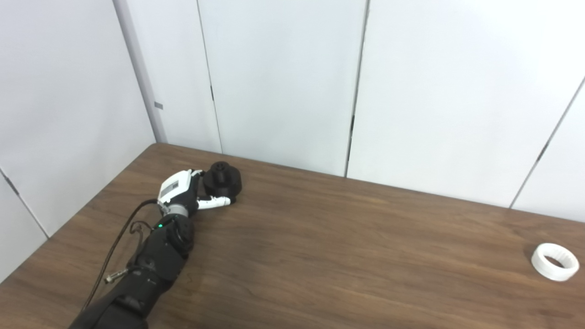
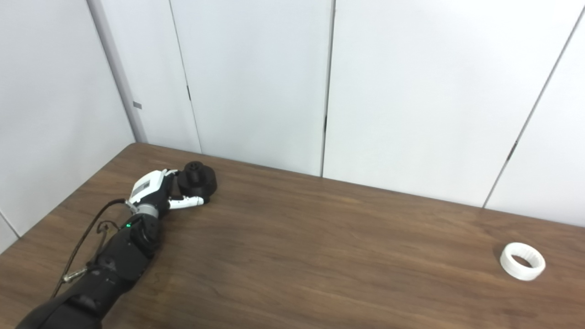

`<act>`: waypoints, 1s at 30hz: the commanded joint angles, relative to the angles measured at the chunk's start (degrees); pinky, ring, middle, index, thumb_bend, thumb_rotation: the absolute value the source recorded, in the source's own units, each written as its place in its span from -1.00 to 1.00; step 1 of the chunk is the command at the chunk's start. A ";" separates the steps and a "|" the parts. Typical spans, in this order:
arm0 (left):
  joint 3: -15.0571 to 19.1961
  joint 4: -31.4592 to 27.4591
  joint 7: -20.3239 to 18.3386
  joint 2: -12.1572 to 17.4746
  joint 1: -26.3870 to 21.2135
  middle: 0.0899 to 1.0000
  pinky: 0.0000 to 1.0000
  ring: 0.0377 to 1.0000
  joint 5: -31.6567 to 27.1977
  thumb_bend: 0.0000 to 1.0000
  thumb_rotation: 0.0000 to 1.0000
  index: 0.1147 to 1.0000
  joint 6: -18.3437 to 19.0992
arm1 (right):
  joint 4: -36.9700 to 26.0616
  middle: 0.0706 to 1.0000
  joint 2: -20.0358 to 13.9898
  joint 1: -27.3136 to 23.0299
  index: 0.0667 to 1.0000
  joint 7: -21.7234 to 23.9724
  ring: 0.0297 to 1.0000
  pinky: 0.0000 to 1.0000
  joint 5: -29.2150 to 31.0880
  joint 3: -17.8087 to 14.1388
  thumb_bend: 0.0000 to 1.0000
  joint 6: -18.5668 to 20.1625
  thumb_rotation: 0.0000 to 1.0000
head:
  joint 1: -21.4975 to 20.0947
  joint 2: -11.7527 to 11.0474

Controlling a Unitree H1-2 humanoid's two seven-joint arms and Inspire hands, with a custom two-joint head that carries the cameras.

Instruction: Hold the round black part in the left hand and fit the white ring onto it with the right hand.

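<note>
The round black part [image 1: 222, 181] stands on the brown table [image 1: 320, 246] at the far left. My left hand [image 1: 185, 189] is against its left side. The white thumb [image 1: 215, 201] lies along the part's near side, and the other fingers reach around behind it, mostly hidden. The part rests on the table top inside this grip; it also shows in the right eye view [image 2: 197, 179]. The white ring [image 1: 555, 261] lies flat on the table at the far right, well away from the hand. My right hand is not in either view.
White wall panels [image 1: 283, 82] stand right behind the table's far edge. The table's left edge runs close beside my left arm [image 1: 151, 265], which trails a black cable.
</note>
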 commanded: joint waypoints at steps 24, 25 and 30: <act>0.91 6.02 4.61 -3.11 -6.43 0.87 1.00 0.97 -3.78 1.00 0.04 0.69 -3.31 | -1.83 1.00 -0.07 0.82 1.00 0.24 1.00 1.00 -0.52 0.49 0.40 -1.49 1.00 | -0.27 0.34; 0.92 6.12 4.66 -3.21 -6.51 0.87 1.00 0.97 -3.90 1.00 0.04 0.69 -3.13 | -1.85 1.00 -0.08 0.81 1.00 0.22 1.00 1.00 -0.51 0.49 0.39 -1.46 1.00 | -0.11 0.25; 0.91 6.83 5.46 -3.58 -6.75 0.85 1.00 0.96 -4.17 1.00 0.00 0.68 -2.79 | -2.38 1.00 -0.04 0.86 1.00 0.03 1.00 1.00 -0.45 0.48 0.38 -0.83 1.00 | -0.11 0.25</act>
